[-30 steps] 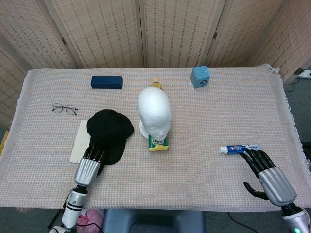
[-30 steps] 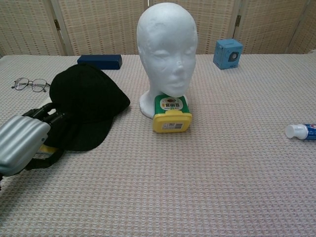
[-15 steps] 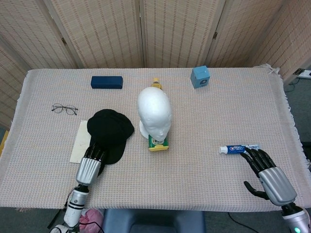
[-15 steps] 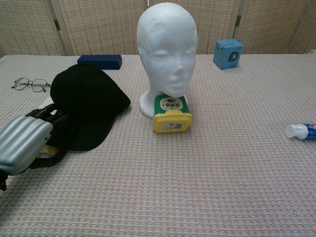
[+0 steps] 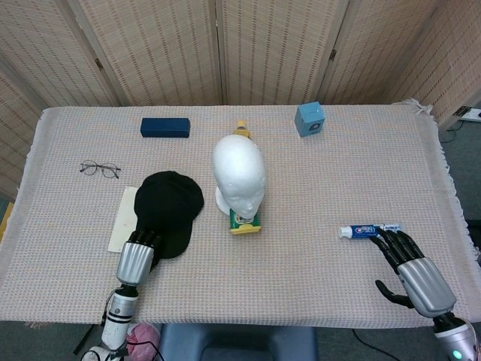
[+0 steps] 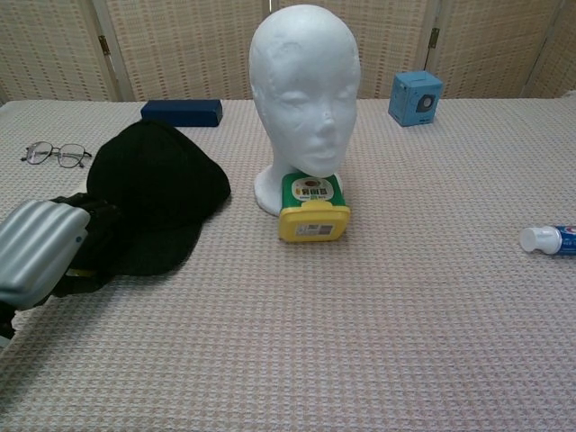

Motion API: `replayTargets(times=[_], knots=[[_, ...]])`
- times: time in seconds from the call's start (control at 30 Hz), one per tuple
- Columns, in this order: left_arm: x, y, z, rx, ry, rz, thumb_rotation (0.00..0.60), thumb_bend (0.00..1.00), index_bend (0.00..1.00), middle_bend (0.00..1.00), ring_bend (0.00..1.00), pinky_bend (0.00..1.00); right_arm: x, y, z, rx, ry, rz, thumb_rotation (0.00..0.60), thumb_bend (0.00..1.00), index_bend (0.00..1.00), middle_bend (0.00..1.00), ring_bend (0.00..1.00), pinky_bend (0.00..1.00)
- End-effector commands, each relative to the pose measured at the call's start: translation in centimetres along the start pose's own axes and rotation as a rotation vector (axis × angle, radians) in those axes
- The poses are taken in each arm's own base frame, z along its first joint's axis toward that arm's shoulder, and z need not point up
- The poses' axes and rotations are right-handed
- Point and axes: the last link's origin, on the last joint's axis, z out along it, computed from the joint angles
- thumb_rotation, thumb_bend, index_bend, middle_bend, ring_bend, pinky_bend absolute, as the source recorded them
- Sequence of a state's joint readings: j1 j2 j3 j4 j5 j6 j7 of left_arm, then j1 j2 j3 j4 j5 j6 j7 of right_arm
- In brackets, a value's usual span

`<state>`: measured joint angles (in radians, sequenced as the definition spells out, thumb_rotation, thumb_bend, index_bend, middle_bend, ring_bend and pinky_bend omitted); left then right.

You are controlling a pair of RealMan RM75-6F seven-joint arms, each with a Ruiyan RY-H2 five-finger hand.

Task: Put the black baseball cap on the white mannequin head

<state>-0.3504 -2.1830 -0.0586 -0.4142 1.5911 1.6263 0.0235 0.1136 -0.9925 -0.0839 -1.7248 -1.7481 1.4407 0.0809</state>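
Observation:
The black baseball cap lies flat on the table, left of the white mannequin head, which stands upright at the table's middle. My left hand is at the near edge of the cap and grips its brim, fingers on top. My right hand hovers near the table's front right edge, fingers spread and empty; the chest view does not show it.
A yellow-and-green container lies against the mannequin's base. Toothpaste lies just beyond my right hand. Glasses, a dark blue case and a blue cube sit farther back. A white card lies under the cap's left side.
My left hand has closed further, and the cap has shifted slightly left and nearer with it. The right hand has stayed put.

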Motion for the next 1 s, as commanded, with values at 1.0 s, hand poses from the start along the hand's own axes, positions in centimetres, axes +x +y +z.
replayTargets(times=[1.0], knots=[[7.3, -5.7, 3.6, -0.087, 0.347, 0.227, 0.6, 0.38, 0.64, 0.71, 0.49, 0.6, 0.2, -0.1, -0.3, 0.011, 0.001, 0.009, 0.6, 0.28, 0.0, 0.0, 0.0, 0.0]])
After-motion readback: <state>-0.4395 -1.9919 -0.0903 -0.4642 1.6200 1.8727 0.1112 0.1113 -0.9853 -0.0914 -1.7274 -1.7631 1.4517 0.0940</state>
